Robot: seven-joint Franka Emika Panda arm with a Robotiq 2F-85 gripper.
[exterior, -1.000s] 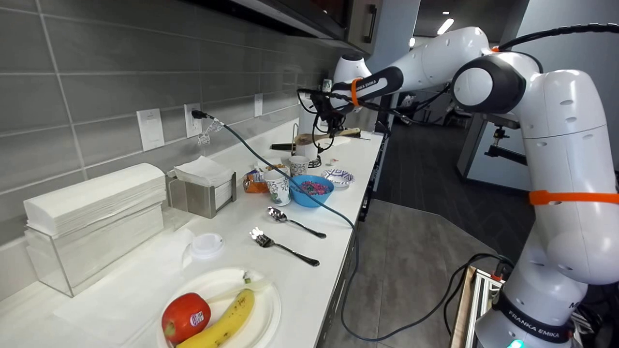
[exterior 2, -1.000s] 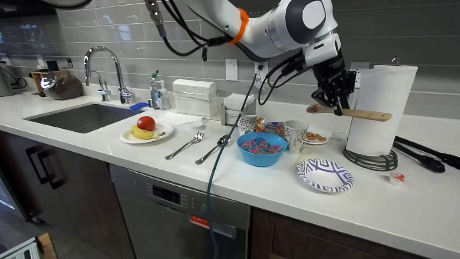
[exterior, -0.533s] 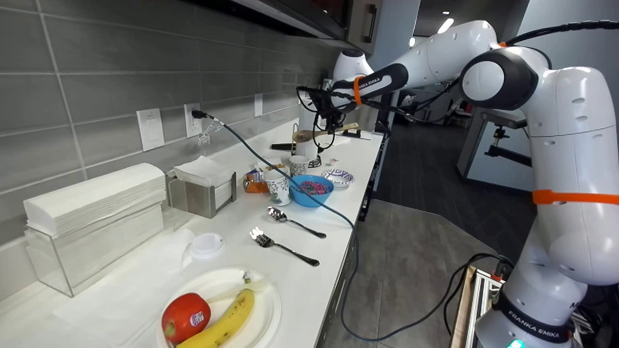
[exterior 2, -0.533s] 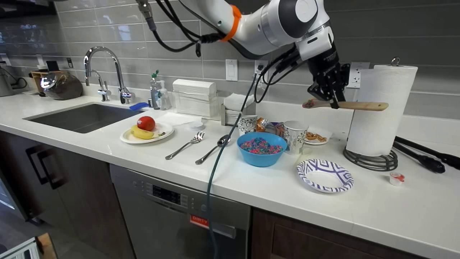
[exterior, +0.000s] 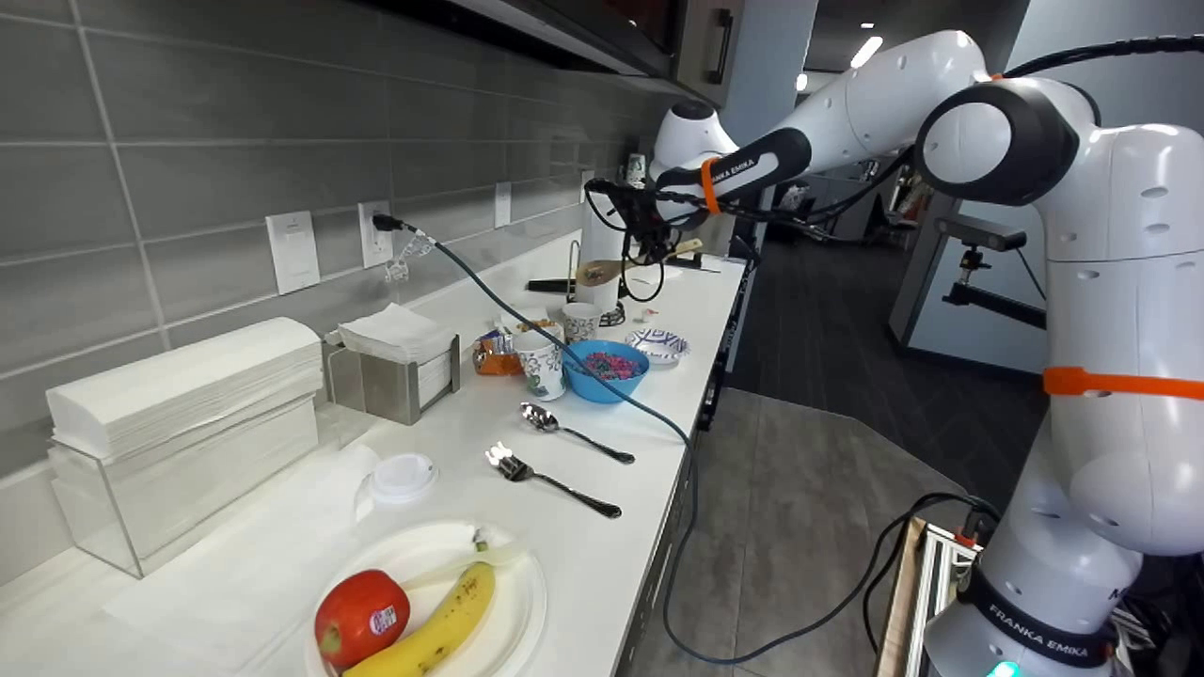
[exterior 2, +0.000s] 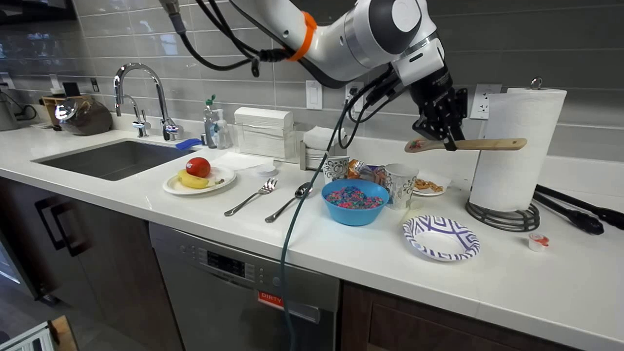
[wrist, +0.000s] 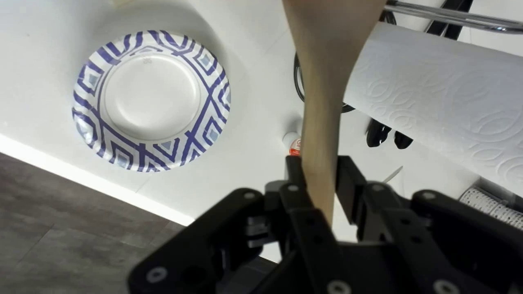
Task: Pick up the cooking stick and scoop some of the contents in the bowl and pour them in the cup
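The tan wooden cooking stick [exterior 2: 492, 144] is held nearly level above the counter, with my gripper [exterior 2: 452, 141] shut on its handle. In the wrist view my gripper [wrist: 320, 171] has the stick [wrist: 322, 122] pinched between both fingers, its wide end toward the top edge. Small coloured bits [exterior 2: 417, 144] lie on the scoop end. The blue bowl [exterior 2: 355, 215] holds pink and blue pieces [exterior 2: 353, 197]. Two patterned paper cups stand by it, a cup [exterior 2: 400, 187] on one side and a cup [exterior 2: 335, 169] behind; the scoop end hovers above and beside the nearer one.
A paper towel roll [exterior 2: 519, 161] stands close behind the stick's handle. A purple-patterned paper dish [exterior 2: 441, 217], tongs [exterior 2: 570, 213] and a creamer pod [exterior 2: 537, 242] lie on the counter. A cable [exterior 2: 294, 229] hangs in front of the bowl, near a spoon [exterior 2: 287, 204].
My gripper and the stick have shifted slightly toward the cups. The stick has levelled, its handle end rising. Bowl and cups have stayed put.
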